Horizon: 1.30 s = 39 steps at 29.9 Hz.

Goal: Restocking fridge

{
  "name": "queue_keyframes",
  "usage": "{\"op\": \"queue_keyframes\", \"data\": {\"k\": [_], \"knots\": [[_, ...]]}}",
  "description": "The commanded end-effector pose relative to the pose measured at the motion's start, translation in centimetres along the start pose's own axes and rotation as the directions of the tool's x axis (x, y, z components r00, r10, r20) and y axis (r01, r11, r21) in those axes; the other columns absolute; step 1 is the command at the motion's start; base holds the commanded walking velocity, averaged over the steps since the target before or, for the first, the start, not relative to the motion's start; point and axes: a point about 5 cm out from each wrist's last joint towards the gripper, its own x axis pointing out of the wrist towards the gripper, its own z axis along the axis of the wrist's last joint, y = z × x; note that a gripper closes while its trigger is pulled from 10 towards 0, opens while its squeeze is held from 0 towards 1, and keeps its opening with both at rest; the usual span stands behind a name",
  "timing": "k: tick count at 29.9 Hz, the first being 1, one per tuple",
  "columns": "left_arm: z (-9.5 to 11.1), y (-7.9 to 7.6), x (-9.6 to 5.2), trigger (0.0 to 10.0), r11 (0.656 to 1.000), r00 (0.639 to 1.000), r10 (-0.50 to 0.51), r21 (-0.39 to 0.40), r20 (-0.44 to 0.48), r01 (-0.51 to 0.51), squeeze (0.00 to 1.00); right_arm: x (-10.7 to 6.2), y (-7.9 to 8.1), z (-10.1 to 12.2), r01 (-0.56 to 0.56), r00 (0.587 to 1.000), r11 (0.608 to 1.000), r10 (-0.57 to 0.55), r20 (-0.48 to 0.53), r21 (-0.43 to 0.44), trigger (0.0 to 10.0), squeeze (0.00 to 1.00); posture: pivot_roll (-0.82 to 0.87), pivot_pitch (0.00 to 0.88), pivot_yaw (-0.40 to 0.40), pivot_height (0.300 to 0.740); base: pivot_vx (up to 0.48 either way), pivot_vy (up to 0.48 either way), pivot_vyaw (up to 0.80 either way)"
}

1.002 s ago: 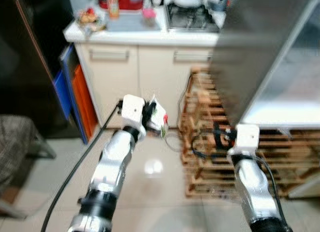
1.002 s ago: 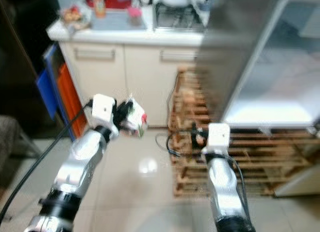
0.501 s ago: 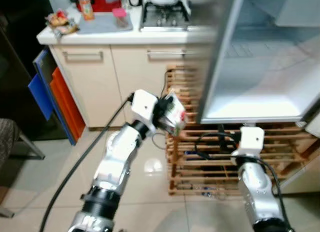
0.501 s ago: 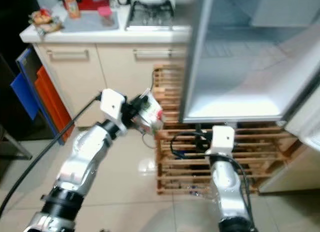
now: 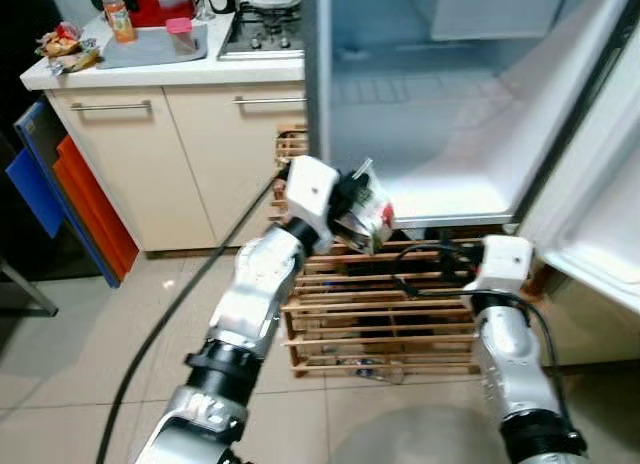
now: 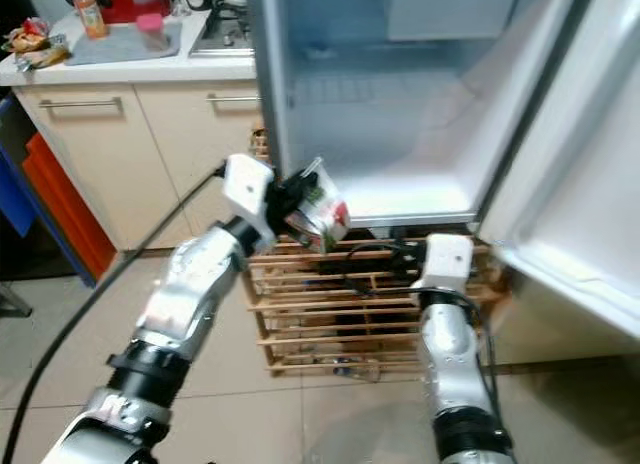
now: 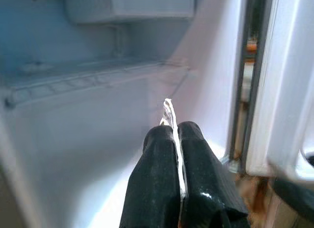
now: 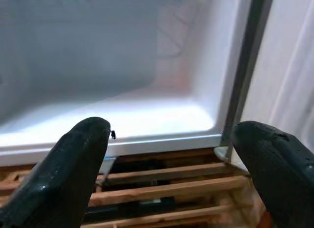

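The left end effector (image 5: 358,206) is raised in front of the open fridge (image 5: 450,114), its black fingers (image 7: 157,188) clenched on the thin top seam of a small carton (image 5: 372,212). The carton is white with red and green print; the print is too small and blurred to read, so no brand can be told. It hangs tilted just before the fridge's lower front edge, outside the compartment. Beyond the left end effector lie the white fridge floor (image 7: 98,179) and a wire shelf (image 7: 88,78) above it.

The right end effector (image 8: 171,174) is lower and off to the carton's right, its two fingers spread wide and holding nothing. Straight ahead of it are the fridge's bottom lip and, beneath that, a wooden slatted rack (image 5: 400,314). The fridge door (image 5: 590,184) stands open beside the right end effector. Away past the left arm, a bench (image 5: 150,69) carries bottles and a gas hob (image 5: 258,34).
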Motion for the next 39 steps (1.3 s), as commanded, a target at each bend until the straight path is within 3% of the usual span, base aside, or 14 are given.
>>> {"op": "queue_keyframes", "data": {"k": [1,6,8,14,26,31,39], "knots": [[-2.2,1.3,-0.3,10.0,0.998,0.994,0.059,0.007,-0.094,-0.058,0.0,-0.7,0.6,-0.2,-0.05,0.999,0.999,0.05,-0.009,0.004,10.0,0.06,-0.1,0.0,0.013,0.74,0.259,0.0,0.0],[-2.3,1.7,1.3,10.0,0.997,0.986,0.071,0.011,-0.148,-0.071,0.0,-1.7,0.5,-0.9,-0.086,0.996,0.996,0.086,-0.037,-0.023,10.0,0.05,-0.13,0.0,0.008,0.74,0.48,0.0,0.0],[-0.7,1.9,3.0,10.0,0.996,0.987,0.093,0.018,-0.129,-0.091,0.0,-2.7,-0.1,-1.0,-0.093,0.995,0.994,0.091,-0.034,-0.049,10.0,0.06,-0.16,0.0,0.024,0.74,0.48,0.0,0.0],[0.0,1.8,4.1,10.0,0.994,0.987,0.102,0.039,-0.125,-0.098,0.0,-3.7,-1.2,-1.0,-0.039,0.998,0.999,0.038,-0.044,-0.024,10.0,0.04,-0.2,0.0,0.046,0.74,0.48,0.0,0.0],[-1.1,1.8,4.0,10.0,0.992,0.976,0.128,0.042,-0.176,-0.122,0.0,-4.3,-0.1,-0.9,-0.105,0.993,0.994,0.104,-0.063,-0.01,10.0,0.03,-0.19,0.0,0.045,0.74,0.468,0.0,0.0],[-1.8,0.5,4.3,10.0,0.989,0.968,0.139,-0.014,-0.209,-0.145,0.0,-4.9,0.1,-0.8,-0.12,0.99,0.993,0.119,-0.073,-0.01,10.0,0.04,-0.21,0.0,0.038,0.74,0.0,0.0,0.0],[-2.9,-0.6,4.0,10.0,0.983,0.958,0.185,0.03,-0.218,-0.183,0.0,-6.0,0.3,-0.1,-0.163,0.984,0.986,0.161,-0.075,-0.016,10.0,0.04,-0.26,0.01,0.028,0.74,0.0,0.0,0.0]]}}
